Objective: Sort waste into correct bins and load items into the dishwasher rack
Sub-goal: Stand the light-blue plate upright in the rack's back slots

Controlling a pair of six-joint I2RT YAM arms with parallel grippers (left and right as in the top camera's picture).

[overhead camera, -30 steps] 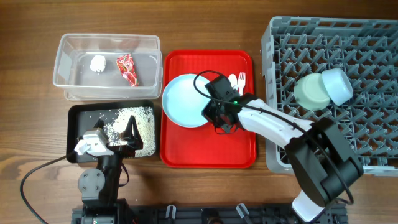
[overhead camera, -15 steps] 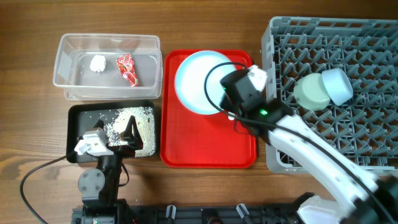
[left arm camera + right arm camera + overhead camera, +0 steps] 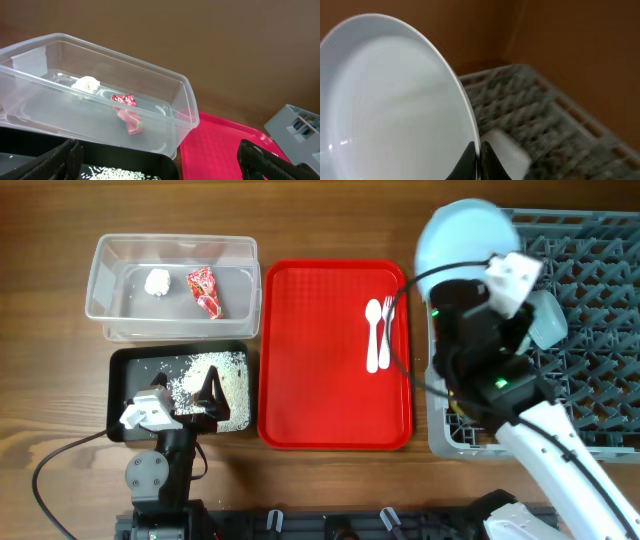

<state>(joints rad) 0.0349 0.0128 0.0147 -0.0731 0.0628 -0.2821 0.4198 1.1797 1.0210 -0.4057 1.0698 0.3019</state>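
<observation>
My right gripper (image 3: 479,152) is shut on the rim of the light blue plate (image 3: 462,238) and holds it raised on edge over the far-left part of the grey dishwasher rack (image 3: 590,240). The plate fills the left of the right wrist view (image 3: 390,100). A bowl (image 3: 548,320) in the rack is mostly hidden behind my right arm. The white spoon (image 3: 373,335) and fork (image 3: 386,330) lie on the red tray (image 3: 320,360). My left gripper (image 3: 160,165) is open above the black tray (image 3: 130,370) of rice scraps (image 3: 215,375). The clear tub (image 3: 172,285) holds the napkin ball (image 3: 157,281) and red wrapper (image 3: 205,290).
The rack's left wall (image 3: 432,380) stands right next to the red tray's right edge. The clear tub (image 3: 100,100) and the black tray sit close together at the left. Bare wood lies along the far edge and the front left.
My right gripper has lifted the plate off the red tray and carried it right and up, over the rack. The spoon and fork are now uncovered. The left arm has not moved.
</observation>
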